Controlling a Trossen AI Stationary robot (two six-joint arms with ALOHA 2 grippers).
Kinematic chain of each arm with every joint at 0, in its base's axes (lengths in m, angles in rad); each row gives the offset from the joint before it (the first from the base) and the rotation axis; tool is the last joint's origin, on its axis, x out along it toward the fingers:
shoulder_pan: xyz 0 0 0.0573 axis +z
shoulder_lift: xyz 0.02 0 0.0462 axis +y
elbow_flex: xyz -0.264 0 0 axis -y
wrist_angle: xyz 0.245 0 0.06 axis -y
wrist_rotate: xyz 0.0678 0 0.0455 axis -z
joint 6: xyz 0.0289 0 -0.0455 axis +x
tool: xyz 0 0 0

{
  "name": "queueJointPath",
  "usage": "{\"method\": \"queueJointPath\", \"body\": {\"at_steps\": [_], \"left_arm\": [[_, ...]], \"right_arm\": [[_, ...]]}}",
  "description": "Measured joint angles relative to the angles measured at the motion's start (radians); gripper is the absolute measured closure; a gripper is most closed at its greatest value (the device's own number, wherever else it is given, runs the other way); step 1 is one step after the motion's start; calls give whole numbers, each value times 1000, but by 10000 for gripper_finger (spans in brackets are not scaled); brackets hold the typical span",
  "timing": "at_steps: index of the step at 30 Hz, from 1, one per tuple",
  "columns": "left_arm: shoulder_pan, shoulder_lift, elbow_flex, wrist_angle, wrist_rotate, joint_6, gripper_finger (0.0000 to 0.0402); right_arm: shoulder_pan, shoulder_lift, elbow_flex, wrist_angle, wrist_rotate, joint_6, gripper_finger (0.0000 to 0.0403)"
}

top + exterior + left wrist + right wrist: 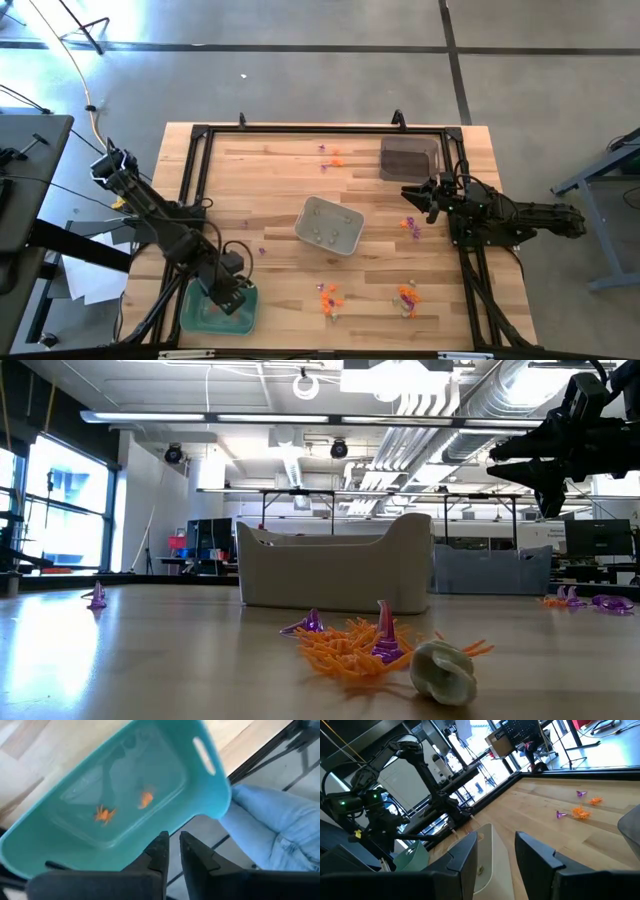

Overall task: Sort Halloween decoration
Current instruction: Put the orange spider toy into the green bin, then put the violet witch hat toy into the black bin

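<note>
A: Well, where are the decorations (372, 645) to be found, and what is being done by the grippers?

B: Two orange trinkets (105, 813) are seen lying in the teal tray (210, 795), at the lower left of the high view. The left gripper (172, 852) is held just above that tray, its fingers parted by a narrow slit with nothing between them; whether it is opening or closing cannot be told. The right gripper (418, 197) is raised at the right of the high view, fingers spread and empty, near a purple-and-orange cluster (410, 226). Other small heaps are scattered along the lower edge and near the top centre of that view. A grey tray (345, 240) sits in the middle, a dark tray (408, 160) at the upper right.

A: What could go wrong from here?

B: The teal tray is perched at the table's edge; if it were nudged on the way up, it could be pushed off. Tangled pieces, like the orange spider wrapped around purple ones in the low view, might be lifted together and mis-sorted. A rounded pale piece (443, 670) could be rolled away by a poor pinch.

A: And the surroundings?

B: A pale wooden tabletop (280, 170) framed by black rails is shown, over grey concrete. Beyond it, a workshop with windows, ceiling ducts and benches is visible
</note>
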Motion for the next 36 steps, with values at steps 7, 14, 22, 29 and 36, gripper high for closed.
{"method": "queueJointPath", "body": {"at_steps": [7,14,22,29,36], "left_arm": [[51,-18,22,-12,-166,132,359],[261,-30,73,-68,-348,420,358],[644,-3,74,196,-218,783,337],[907,98,74,416,-10,1010,284],[1040,306,273,203,69,1254,230]], "right_arm": [[0,0,0,0,0,0,277],[0,0,0,0,0,0,277],[0,0,0,0,0,0,277],[0,0,0,0,0,0,277],[0,0,0,0,0,0,277]]}}
